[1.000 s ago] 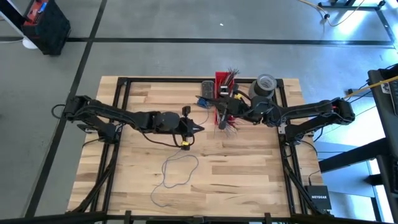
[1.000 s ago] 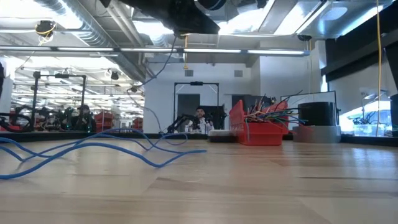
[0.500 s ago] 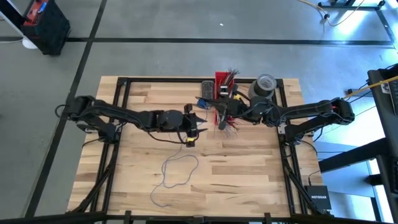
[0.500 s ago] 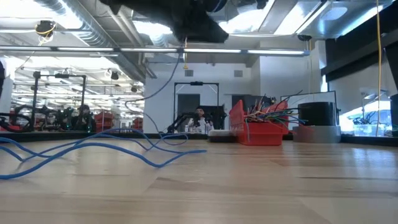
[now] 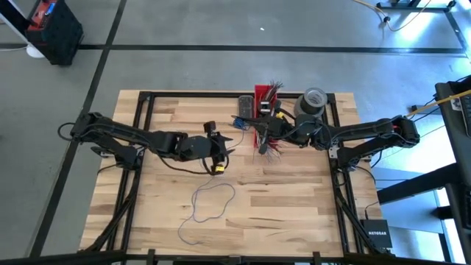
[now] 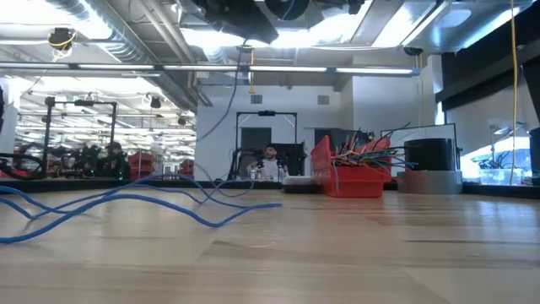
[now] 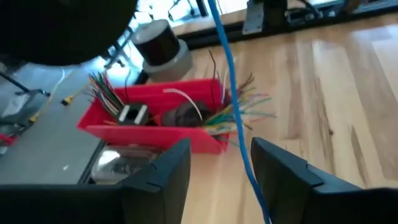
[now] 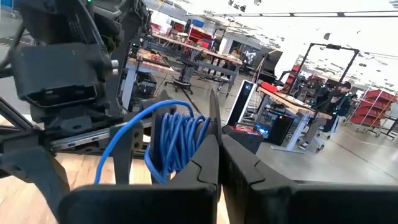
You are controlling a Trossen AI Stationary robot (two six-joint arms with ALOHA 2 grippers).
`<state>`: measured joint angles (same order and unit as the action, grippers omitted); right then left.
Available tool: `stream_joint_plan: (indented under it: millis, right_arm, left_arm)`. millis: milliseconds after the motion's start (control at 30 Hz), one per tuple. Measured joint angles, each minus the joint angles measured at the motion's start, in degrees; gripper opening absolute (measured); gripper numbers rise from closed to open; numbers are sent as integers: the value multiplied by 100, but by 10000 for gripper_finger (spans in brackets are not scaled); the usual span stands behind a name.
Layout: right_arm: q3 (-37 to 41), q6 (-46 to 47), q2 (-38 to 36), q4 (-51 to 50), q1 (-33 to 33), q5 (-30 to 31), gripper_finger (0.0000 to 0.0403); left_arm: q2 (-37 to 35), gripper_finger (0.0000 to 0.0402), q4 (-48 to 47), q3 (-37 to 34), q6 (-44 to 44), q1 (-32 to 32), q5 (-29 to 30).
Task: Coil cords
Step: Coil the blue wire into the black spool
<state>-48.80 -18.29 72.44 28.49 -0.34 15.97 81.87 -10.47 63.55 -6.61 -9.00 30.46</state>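
Note:
A thin blue cord (image 5: 213, 200) lies in a loose loop on the wooden table, by its near edge, and rises to both grippers. My right gripper (image 5: 258, 139) hangs level above the table's middle, shut, with a coil of the blue cord (image 8: 177, 140) at its fingers. My left gripper (image 5: 227, 149) faces it from the left, open. In the left wrist view the cord (image 7: 233, 106) runs through the gap of my left gripper (image 7: 221, 147); I cannot tell whether it touches a finger. My right gripper (image 8: 219, 149) carries the coil, several turns (image 8: 186, 134) bunched against the side of one finger (image 8: 210, 140). That finger hides whether the turns are pinched between the fingers or wound around it. The fingers lie level, pointing toward the table's left. The coil hangs clear of the table.
A red bin (image 5: 265, 99) of short coloured wire ends stands at the far middle, well below my right gripper, with a grey tape roll (image 5: 314, 99) to its right. A black frame (image 5: 147, 96) runs around the table's edges. Bare wood lies near and right.
My left gripper has opened and let go of the blue cord, then drawn back a little toward the table's left edge, tipping upward. The cord now hangs loose between its fingers. My right gripper and the coil have stayed where they were.

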Motion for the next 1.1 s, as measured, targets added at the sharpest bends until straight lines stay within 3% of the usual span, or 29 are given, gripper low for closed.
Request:
stream_joint_plan:
  millis: [467,733,833,1100]
  right_arm:
    - [0,-15,0,-8,-4,1,8]
    - [0,-17,0,0,-4,-3,8]
    - [0,-15,1,7,-4,-52,8]
    - [0,-8,286,402,-4,-292,8]
  left_arm:
    - [-4,119,393,0,-178,-83,0]
    - [15,33,699,0,-337,-79,0]
    - [55,7,1069,-42,-447,-72,0]
    - [315,4,2461,-46,-747,18,-197]
